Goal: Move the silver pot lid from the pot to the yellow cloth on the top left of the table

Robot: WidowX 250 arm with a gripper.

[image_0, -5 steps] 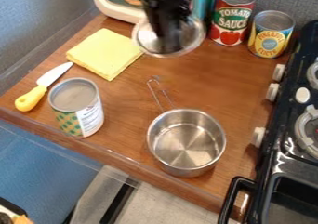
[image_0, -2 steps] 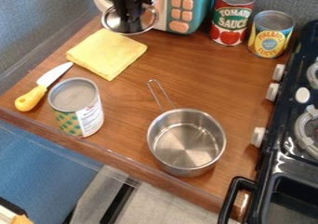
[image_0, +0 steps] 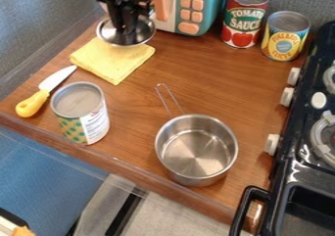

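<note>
Hand (image_0: 124, 29) clamped on pot lid (image_0: 140, 33) | at far edge of yellow cloth (image_0: 112, 62) | centre over cloth — keep level, lower gently — let go once flat

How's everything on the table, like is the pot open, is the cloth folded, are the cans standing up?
pot: upright, open, empty
lid: off the pot, held in the gripper
yellow cloth: folded, flat
knife: lying down
spotted can: upright
red can: upright
pineapple can: upright
</note>
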